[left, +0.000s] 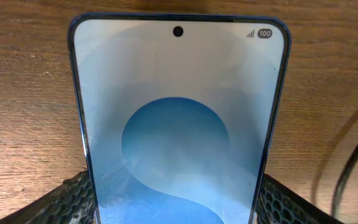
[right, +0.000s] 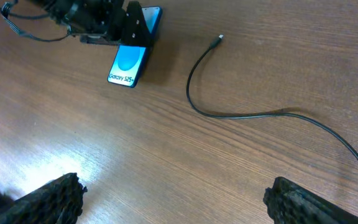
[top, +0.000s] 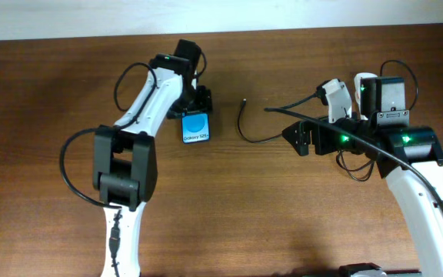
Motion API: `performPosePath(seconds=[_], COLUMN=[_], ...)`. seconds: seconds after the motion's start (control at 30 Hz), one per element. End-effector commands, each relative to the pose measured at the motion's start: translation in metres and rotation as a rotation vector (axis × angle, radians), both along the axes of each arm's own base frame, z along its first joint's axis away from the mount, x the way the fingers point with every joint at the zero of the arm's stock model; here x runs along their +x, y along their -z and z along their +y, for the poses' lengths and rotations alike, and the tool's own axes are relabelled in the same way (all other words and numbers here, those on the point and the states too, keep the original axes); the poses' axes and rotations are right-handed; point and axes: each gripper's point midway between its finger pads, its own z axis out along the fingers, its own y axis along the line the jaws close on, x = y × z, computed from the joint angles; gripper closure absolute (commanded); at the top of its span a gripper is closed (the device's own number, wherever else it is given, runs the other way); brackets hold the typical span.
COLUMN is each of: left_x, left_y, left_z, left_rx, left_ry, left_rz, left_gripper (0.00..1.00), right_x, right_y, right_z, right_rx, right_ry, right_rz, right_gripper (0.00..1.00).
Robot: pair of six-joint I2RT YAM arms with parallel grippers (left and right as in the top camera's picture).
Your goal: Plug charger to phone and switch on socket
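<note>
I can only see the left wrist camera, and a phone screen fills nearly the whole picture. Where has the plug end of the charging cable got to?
Observer: The charger lies loose on the table. Its connector tip is off to the right of the phone, well apart from it.
Operator: Is anything holding that cable?
Observer: No. The right hand is open above the table, with nothing between its fingers.
Operator: And the phone, is it up in the air?
Observer: No, it lies flat on the table. The left hand is at its far end, and "Galaxy S25+" is printed at the near end.
</note>
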Motion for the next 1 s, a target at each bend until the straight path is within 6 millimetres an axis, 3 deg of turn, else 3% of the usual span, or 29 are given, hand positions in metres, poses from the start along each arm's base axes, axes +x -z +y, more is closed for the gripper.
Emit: performPosePath(seconds=[0.0,0.07,0.47,0.57,0.73,0.87,0.97], left_x=[0.008,0.009,0.000,-0.005,-0.008,-0.012,-0.015], left_y=[-0.018,-0.022,-0.059,-0.085,-0.110,-0.128,-0.139], left_z=[-0.005,-0.005,-0.038,-0.049,-0.055,-0.062,-0.065], left_rx=[-0.201,-0.263,-0.657,-0.844,-0.977,-1.063,-1.117], left_ry=[-0.065,-0.101,-0.241,-0.311,-0.493,-0.534,-0.511], left_rz=[0.027,0.050,0.237,0.361,0.577,0.704,0.744], left_gripper=[0.86,1.00,1.00,1.00,1.00,1.00,1.00], right_x=[0.006,0.008,0.008,0.008,0.008,0.010,0.014], right_y=[-0.009,-0.011,-0.011,-0.010,-0.010,-0.012,-0.010], right_z=[0.003,0.003,0.003,0.003,0.003,0.003,-0.003], right_rx=[0.012,0.013,0.053,0.055,0.070,0.124,0.187], right_ry=[-0.006,-0.006,0.053,0.055,0.078,0.155,0.318], right_rz=[-0.032,-0.042,0.000,0.002,0.020,0.066,0.147], right_gripper=[0.02,0.02,0.02,0.02,0.02,0.02,0.02])
